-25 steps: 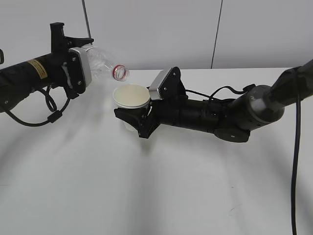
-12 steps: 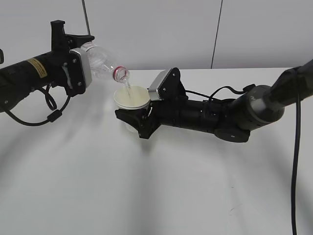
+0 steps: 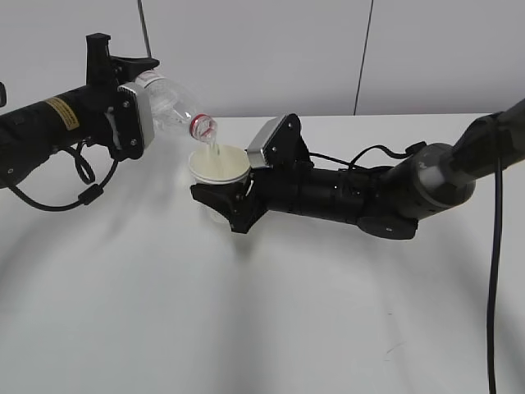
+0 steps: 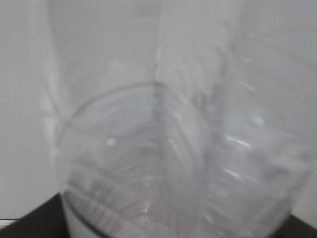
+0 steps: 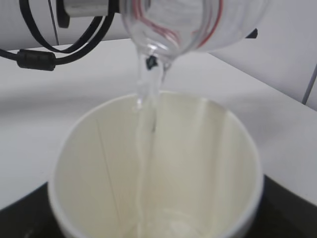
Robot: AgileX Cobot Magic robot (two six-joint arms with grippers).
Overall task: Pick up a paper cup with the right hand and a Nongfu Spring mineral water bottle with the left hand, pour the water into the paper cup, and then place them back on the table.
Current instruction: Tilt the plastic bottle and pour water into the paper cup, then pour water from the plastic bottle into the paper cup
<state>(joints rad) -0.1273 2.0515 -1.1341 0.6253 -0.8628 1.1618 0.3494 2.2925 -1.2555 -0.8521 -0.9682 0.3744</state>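
1. Exterior view: left hand (image 3: pixel 131 115) reaches in from the left edge, held above the table (image 3: pixel 246 328), clamped on the body of the bottle (image 3: pixel 176 107).
2. Bottle is tipped neck-down to the right; the red neck ring and open mouth sit just past the gripper, right over the cup (image 3: pixel 220 164).
3. Thin stream of water (image 3: pixel 215 148) runs from the bottle mouth down into the cup.
4. Right hand (image 3: pixel 234 201) reaches in from the right side w/ arm lying low over the table; jaws closed around the upper part of the cup, cup upright, rim above the jaws.
5. Silver-grey block (image 3: pixel 264 146) on the right wrist sits just behind the cup rim.
6. Black cable (image 3: pixel 57 193) loops under the left arm; yellow sticker (image 3: pixel 61 115) shows on that arm.
7. Left wrist view: clear bottle (image 4: pixel 163 163) fills the frame directly ahead of the gripper, blurred; dark finger parts visible at both lower corners.
8. Right wrist view: cup (image 5: pixel 158 168) sits directly ahead of the gripper, open top facing cam; bottle mouth (image 5: pixel 173 25) hangs above the far rim.
9. Water stream (image 5: pixel 146 99) falls inside the cup's far-left wall; a little water pools at the cup bottom.
10. Dark jaw parts show at both lower corners beside the cup.
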